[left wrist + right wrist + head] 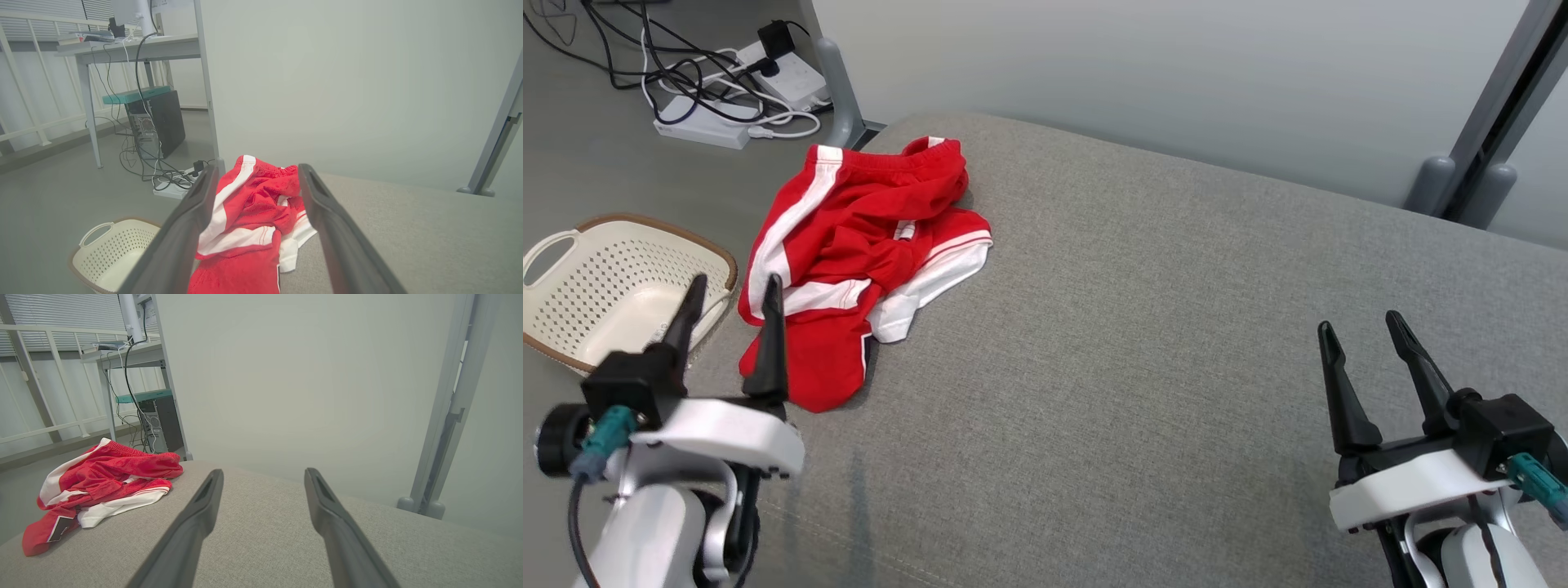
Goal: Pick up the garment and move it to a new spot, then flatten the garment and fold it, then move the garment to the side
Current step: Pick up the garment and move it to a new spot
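Note:
The garment is a crumpled pair of red shorts with white stripes, lying at the left edge of a grey padded surface. My left gripper hovers open just in front of its near end, nothing between the fingers. In the left wrist view the garment sits ahead, framed by the two open fingers. My right gripper stands open and empty at the lower right, far from the cloth. The right wrist view has the garment off to the left of the gripper.
A cream perforated basket stands on the floor to the left of the padded surface, close under my left gripper. Power strips and tangled cables lie on the floor at the back left. A pale partition wall and a metal post close the far side.

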You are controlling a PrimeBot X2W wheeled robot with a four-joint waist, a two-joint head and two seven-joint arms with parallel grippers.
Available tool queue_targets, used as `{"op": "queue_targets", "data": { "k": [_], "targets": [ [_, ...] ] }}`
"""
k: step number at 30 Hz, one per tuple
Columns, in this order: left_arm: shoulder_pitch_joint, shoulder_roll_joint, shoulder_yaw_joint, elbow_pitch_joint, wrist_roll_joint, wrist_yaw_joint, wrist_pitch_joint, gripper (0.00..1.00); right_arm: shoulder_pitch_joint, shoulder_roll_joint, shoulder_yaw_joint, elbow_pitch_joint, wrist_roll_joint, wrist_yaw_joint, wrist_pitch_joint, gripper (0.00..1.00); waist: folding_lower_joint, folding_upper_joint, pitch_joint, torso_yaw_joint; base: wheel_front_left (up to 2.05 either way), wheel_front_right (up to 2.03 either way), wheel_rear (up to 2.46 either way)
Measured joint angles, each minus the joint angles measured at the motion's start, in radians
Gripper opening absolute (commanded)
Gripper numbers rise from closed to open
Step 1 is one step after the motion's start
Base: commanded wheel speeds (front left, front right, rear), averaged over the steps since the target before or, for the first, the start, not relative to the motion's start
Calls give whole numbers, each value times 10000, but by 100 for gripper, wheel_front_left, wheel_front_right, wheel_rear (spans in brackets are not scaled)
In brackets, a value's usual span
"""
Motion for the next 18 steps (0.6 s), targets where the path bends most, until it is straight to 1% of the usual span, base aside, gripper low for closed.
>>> {"op": "queue_targets", "data": {
  "k": [3,5,7,12,14,18],
  "targets": [
    [-767,207,163,-121,-52,-19,228,100,-165,-12,82,-105,-4,2,40,100,-1,0,175,-87,0,0,0],
    [-1432,318,257,-92,-127,-127,437,100,-255,-31,163,-174,-27,2,123,100,-1,0,331,-187,0,0,0],
    [-2128,453,334,247,-301,-372,723,100,-355,-94,242,-268,-56,0,201,100,-1,0,521,-311,0,0,0],
    [-3613,642,318,2019,-802,-1022,1605,100,-721,-288,426,-506,-113,2,391,100,-1,0,1123,-724,0,0,0],
    [-4183,608,318,2846,-1087,-1310,1835,100,-918,-407,481,-627,-132,0,476,100,-1,0,1451,-892,0,0,0],
    [-5340,646,389,4571,-1373,-1703,2289,100,-1380,-577,660,-836,-157,0,635,100,0,0,2185,-1263,0,0,0]
  ]
}}
